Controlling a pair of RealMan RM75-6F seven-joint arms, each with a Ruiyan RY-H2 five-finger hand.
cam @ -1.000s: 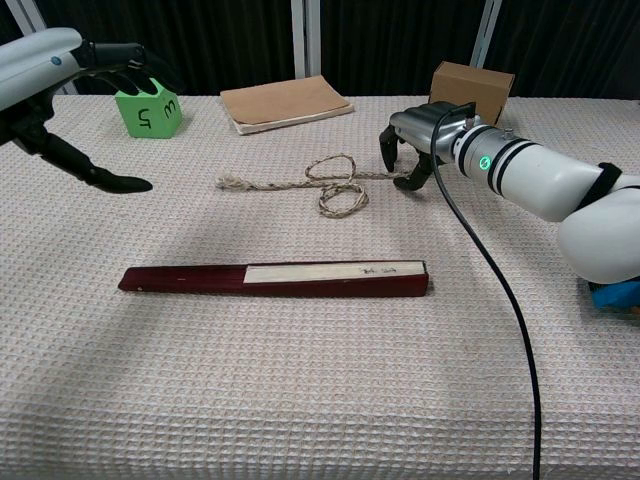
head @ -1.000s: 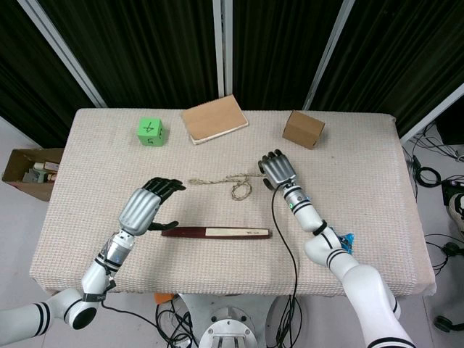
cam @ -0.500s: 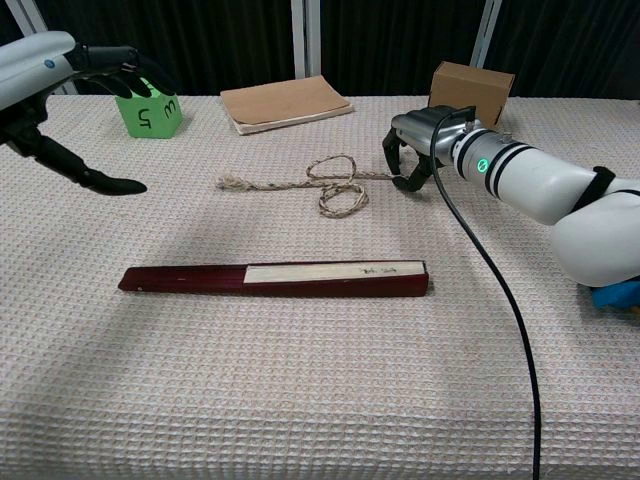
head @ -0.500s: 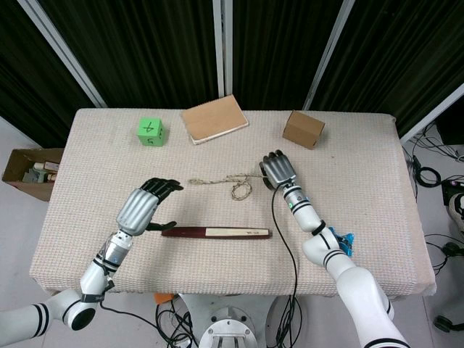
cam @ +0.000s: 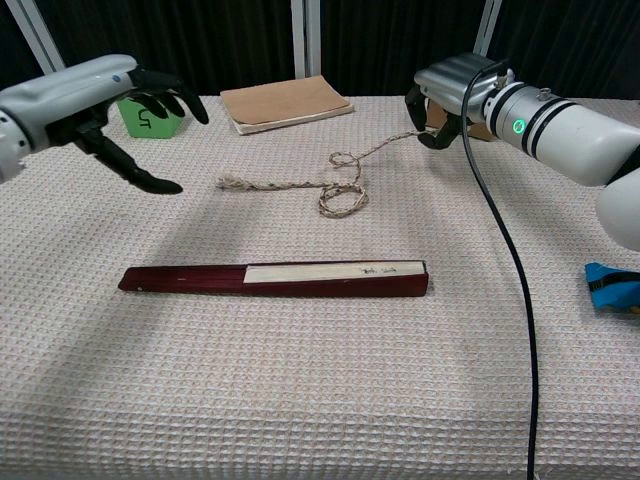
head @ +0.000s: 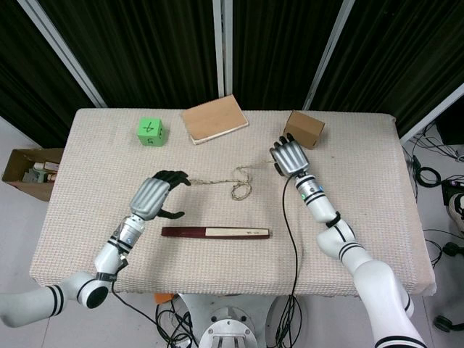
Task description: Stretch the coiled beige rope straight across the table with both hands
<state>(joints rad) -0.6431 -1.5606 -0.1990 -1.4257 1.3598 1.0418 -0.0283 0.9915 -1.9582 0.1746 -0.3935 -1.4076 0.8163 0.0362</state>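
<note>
R hand (cam: 447, 95) fingers pinch rope (cam: 300, 183) end, lifted off worktop; L hand (head: 154, 197) hovers spread wide near other end.

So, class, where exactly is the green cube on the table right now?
In the head view the green cube sits at the table's far left, left of the tan notebook; in the chest view the left hand partly hides it.

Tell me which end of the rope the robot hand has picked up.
The end by the cardboard box: the right robot hand pinches it off the table. The rope's frayed end lies free, the left robot hand above it.
</note>
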